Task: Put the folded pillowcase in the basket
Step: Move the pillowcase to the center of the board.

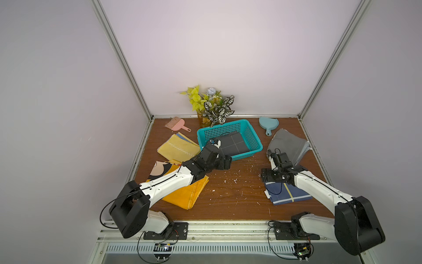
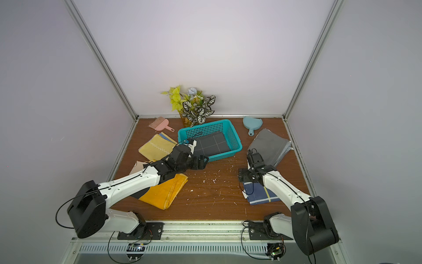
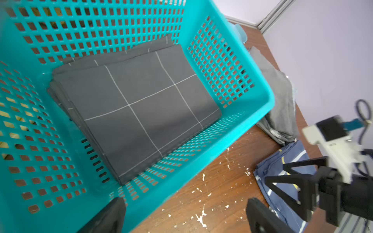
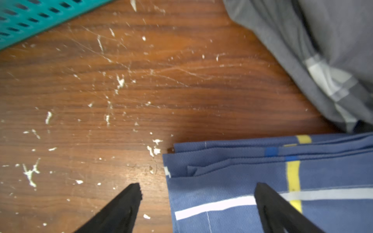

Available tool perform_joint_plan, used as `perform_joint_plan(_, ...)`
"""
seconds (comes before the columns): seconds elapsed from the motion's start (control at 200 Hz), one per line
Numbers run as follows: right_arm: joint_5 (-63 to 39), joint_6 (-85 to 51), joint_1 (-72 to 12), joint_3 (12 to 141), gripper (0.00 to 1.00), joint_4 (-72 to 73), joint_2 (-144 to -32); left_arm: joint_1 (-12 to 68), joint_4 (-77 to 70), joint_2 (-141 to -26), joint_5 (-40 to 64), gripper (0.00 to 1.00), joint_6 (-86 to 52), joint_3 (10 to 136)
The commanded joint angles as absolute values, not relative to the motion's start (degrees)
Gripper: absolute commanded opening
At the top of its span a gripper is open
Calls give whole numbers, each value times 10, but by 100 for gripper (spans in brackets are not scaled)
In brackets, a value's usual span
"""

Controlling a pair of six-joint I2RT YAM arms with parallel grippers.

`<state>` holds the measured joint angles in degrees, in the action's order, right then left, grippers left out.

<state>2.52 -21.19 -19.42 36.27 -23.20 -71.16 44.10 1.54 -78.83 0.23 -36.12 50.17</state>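
Item: folded pillowcase (image 3: 137,109), dark grey with white grid lines, lying flat on the floor of the teal basket (image 3: 262,88), just ahead of the left pincer (image 3: 185,209), whose jaws stand wide and empty by the basket's near wall, which suggests the placing is done. Also: right pincer (image 4: 197,187), wide and empty, straddling the edge of a navy folded cloth (image 4: 232,171), a grey cloth (image 4: 323,50) beyond it.

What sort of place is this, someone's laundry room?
Probably a robot test booth, not a home: the left arm and right arm are bolted beside a wooden table, an aluminium frame with blank walls encloses it, and the teal basket holds one folded dark pillowcase.
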Motion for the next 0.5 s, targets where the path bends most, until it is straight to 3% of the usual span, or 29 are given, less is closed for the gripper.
perform_joint_plan(0.0,2,-245,-196,360,86,-213,-721,465,22,-764,-36,93,-373,493)
perform_joint_plan(0.14,-30,-256,-196,326,68,-186,-740,477,-3,-736,-57,93,-398,456)
perform_joint_plan(0.3,-42,-271,-201,289,56,-157,-743,478,0,-715,-66,93,-406,445)
perform_joint_plan(0.49,-48,-287,-226,285,11,-142,-754,480,17,-703,-71,94,-409,449)
